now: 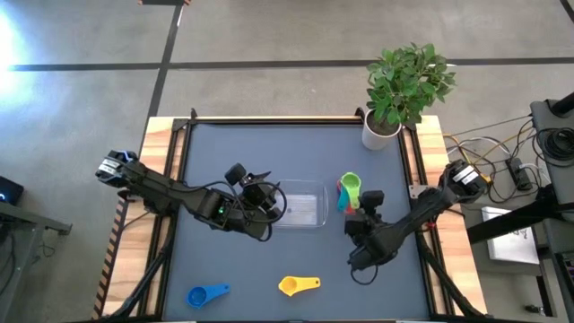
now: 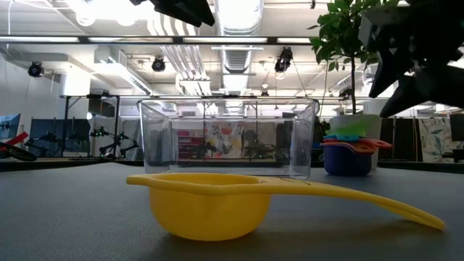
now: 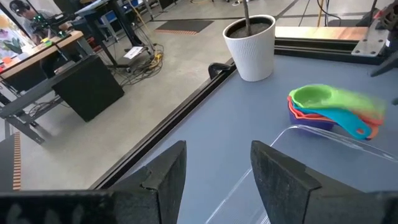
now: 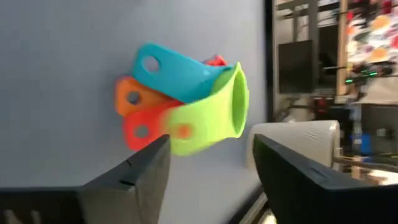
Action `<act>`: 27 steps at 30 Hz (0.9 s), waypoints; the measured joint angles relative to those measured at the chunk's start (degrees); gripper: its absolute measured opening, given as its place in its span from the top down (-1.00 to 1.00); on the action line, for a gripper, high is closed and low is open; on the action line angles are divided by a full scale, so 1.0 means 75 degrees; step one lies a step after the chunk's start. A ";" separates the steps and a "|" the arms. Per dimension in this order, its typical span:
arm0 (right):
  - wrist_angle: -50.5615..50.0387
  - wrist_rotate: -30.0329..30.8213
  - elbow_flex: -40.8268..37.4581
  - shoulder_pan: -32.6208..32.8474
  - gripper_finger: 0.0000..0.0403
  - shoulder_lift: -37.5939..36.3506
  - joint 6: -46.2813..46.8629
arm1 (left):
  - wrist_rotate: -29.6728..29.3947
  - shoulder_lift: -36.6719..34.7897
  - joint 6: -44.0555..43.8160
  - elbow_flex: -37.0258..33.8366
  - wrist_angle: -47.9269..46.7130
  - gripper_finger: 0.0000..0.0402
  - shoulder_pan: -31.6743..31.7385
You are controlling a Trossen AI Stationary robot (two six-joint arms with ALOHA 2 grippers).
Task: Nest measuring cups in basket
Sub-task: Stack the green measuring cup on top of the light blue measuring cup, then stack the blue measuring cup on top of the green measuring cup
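Several measuring cups are nested in one stack (image 1: pixel 348 190), green on top, then light blue, orange and red, with a purple one at the bottom. The stack stands on the mat just right of the clear basket (image 1: pixel 305 208). A yellow cup (image 1: pixel 299 285) and a blue cup (image 1: pixel 206 294) lie apart near the table's near edge. My left gripper (image 1: pixel 273 199) hangs open above the basket's left end. My right gripper (image 1: pixel 366 201) is open, raised just near-right of the stack (image 4: pixel 186 106), which shows ahead between its fingers.
A white pot (image 1: pixel 380 133) with a green plant stands at the table's far right corner, close behind the stack. In the low view the yellow cup (image 2: pixel 210 206) sits right in front of the basket (image 2: pixel 228 138). A raised frame rims the dark mat.
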 joint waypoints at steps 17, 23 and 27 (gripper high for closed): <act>0.0810 0.2767 -0.0422 0.1899 -0.25 -0.2033 0.3194 | 0.0866 -0.0029 0.0243 0.0000 -0.0092 0.19 -0.0026; 0.2522 0.3769 -0.1935 0.2612 -0.17 -0.3214 0.4000 | 0.2377 -0.0017 0.0262 -0.0016 -0.0323 0.19 -0.0112; 0.4703 0.3879 -0.2835 0.2649 -0.18 -0.3585 0.3166 | 0.3212 -0.0018 -0.0087 -0.0070 -0.0420 0.19 -0.0314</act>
